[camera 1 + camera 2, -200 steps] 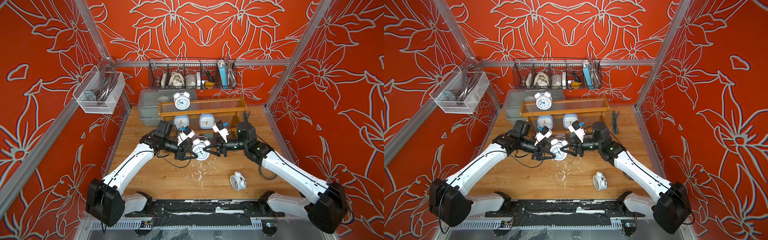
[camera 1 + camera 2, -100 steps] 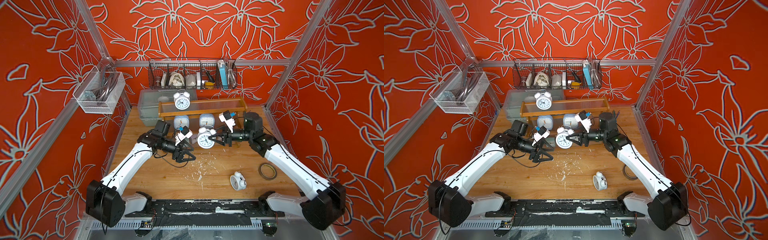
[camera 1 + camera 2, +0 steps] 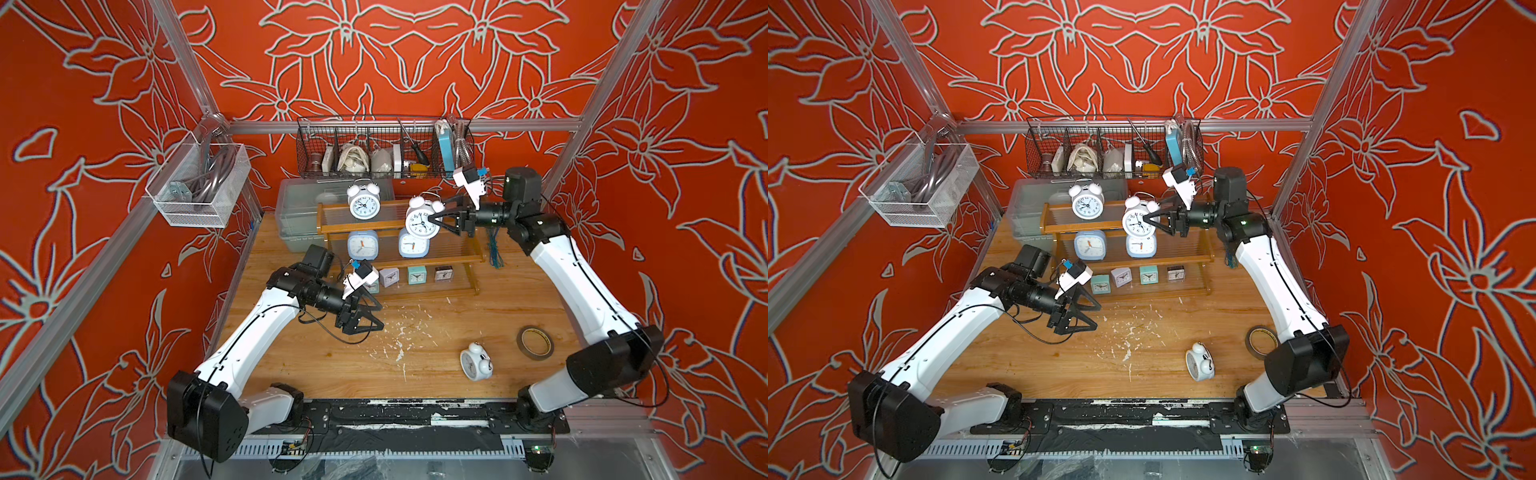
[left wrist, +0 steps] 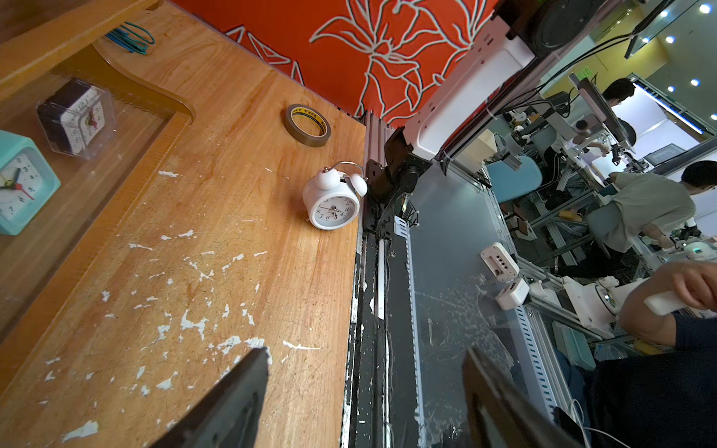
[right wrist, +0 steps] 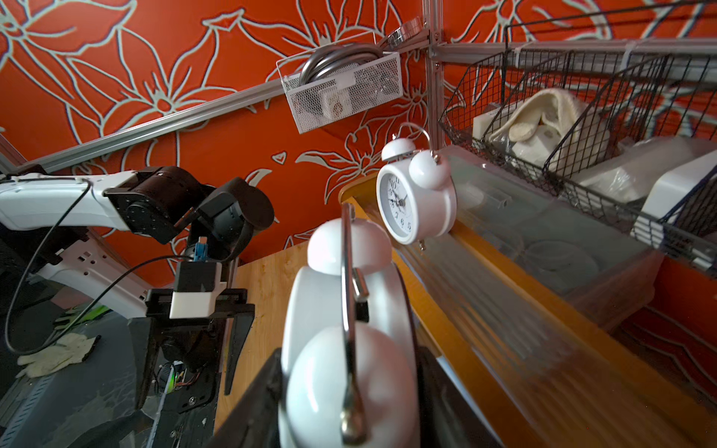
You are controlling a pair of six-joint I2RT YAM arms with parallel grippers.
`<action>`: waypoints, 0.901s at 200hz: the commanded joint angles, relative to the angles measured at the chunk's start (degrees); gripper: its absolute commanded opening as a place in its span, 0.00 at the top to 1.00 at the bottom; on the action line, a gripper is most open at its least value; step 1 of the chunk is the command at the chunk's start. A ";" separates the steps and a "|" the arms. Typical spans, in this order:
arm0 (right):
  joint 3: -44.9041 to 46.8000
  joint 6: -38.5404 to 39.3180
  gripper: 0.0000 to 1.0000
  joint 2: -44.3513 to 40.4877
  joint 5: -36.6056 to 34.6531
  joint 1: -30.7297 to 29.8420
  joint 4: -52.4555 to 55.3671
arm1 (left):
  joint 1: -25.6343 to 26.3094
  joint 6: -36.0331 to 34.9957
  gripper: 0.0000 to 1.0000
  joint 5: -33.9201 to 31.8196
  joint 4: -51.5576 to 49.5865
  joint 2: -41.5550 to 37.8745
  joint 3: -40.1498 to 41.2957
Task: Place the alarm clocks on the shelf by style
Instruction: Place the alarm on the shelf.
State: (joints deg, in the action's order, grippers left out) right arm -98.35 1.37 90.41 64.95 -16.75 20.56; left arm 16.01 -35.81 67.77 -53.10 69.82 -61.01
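Note:
My right gripper [image 3: 433,217] is shut on a white twin-bell alarm clock [image 3: 420,219], held in the air at the right part of the shelf's top tier [image 3: 365,227]. In the right wrist view this clock [image 5: 345,329] fills the space between the jaws. Another twin-bell clock [image 3: 363,203] stands on that tier. Two light-blue square clocks [image 3: 363,245] [image 3: 413,246] sit on the middle tier. Several tiny cubes [image 3: 416,274] line the lowest tier. A third twin-bell clock [image 3: 475,360] stands on the table near its front. My left gripper [image 3: 380,319] hangs open and empty over the table, in front of the shelf's left half.
A tape roll [image 3: 535,341] lies at the right front. A grey bin [image 3: 299,212] stands behind the shelf and a black wire basket [image 3: 382,149] hangs on the back wall. A white mesh basket [image 3: 199,183] hangs on the left wall. Blue-green ties [image 3: 494,249] lie beside the shelf.
Both grippers met at the clock over the table's middle. The left one opened and drew back; the right one carried the clock up and back to the top tier.

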 commanded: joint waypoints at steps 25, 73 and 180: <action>-14.83 5.19 0.69 9.45 6.10 2.02 4.46 | -0.10 -2.46 0.21 2.20 -2.26 -1.05 1.51; -35.32 7.42 0.68 22.77 7.41 2.08 15.62 | -0.10 -3.74 0.21 2.12 -3.56 -1.40 1.60; -43.90 8.56 0.69 32.42 4.16 0.16 17.75 | -0.11 -3.65 0.20 1.88 -3.47 -2.41 2.46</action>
State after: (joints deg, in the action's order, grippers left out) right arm -139.20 7.14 121.86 69.63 -15.55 36.49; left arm 16.01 -38.63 68.31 -55.24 68.25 -59.35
